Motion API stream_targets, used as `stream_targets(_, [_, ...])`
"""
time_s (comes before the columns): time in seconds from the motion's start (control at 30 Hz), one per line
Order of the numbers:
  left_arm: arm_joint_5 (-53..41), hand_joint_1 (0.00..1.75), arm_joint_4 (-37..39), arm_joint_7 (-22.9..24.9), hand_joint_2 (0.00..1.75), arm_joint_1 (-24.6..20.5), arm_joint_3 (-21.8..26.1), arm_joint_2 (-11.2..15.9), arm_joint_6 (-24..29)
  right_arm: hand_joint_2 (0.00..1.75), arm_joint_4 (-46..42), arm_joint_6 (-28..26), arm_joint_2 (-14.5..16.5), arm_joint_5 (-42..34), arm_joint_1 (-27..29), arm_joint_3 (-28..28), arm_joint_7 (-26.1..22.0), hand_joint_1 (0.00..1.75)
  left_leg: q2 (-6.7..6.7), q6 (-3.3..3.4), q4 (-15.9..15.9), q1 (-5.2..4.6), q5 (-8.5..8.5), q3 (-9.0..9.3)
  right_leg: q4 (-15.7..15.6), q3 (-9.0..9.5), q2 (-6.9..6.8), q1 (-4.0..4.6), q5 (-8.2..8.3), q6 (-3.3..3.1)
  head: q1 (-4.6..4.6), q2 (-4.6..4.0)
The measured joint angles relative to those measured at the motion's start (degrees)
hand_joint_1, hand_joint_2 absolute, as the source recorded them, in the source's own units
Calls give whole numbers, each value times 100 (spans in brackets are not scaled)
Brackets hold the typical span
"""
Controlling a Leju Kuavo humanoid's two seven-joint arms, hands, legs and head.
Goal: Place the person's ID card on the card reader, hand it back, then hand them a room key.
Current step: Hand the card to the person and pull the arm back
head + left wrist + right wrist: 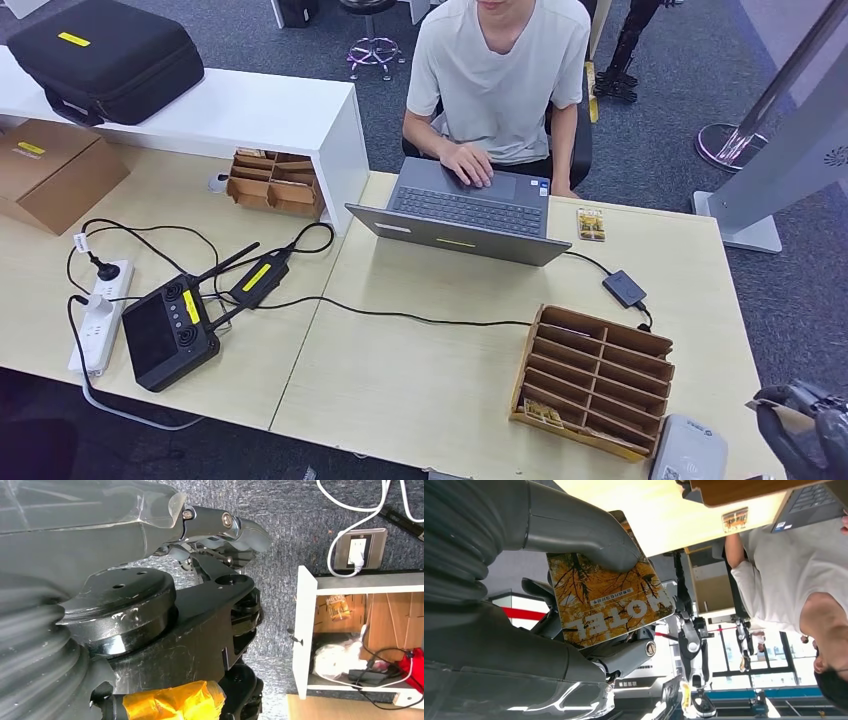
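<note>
- Right now the room key card (611, 602), orange and yellow with the word HOTEL on it, is in the right hand (574, 580); the thick grey thumb presses on its face and the darker fingers sit behind it
- From the head view, the right hand (805, 425) is at the low right corner, past the edge of the tabletop (420, 380)
- Just beside that hand, the grey card reader (688, 450) lies at the near edge of the tabletop
- Next to the reader is a brown card rack (592, 378) with many slots, and a small card sits in one low slot
- Another small card (591, 224) lies flat near the laptop (462, 212)
- A person (500, 75) in a light shirt sits behind the laptop with one hand on it
- The left hand (220, 535) hangs down over grey carpet, and I cannot tell if its fingers are apart or together
</note>
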Motion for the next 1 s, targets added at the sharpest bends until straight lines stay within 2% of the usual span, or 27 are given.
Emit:
stream_targets(0.47, [40,0,0,-34,175,-3,1,2,1,175,115,-172,337,184,97,518,324,175,3,0,-1,1,0,1,1,-1,3,0,-1,0,0,0])
stream_targets(0.67, [60,0,0,-34,175,-3,0,2,1,175,384,-438,402,168,178,811,561,175,4,0,0,0,0,1,1,-1,3,0,-1,0,0,0])
stream_targets(1.0, [86,0,0,-33,175,-3,0,2,1,175,593,-473,435,69,295,1018,645,175,8,-3,-1,1,-2,1,1,-2,9,0,-1,-1,-1,0])
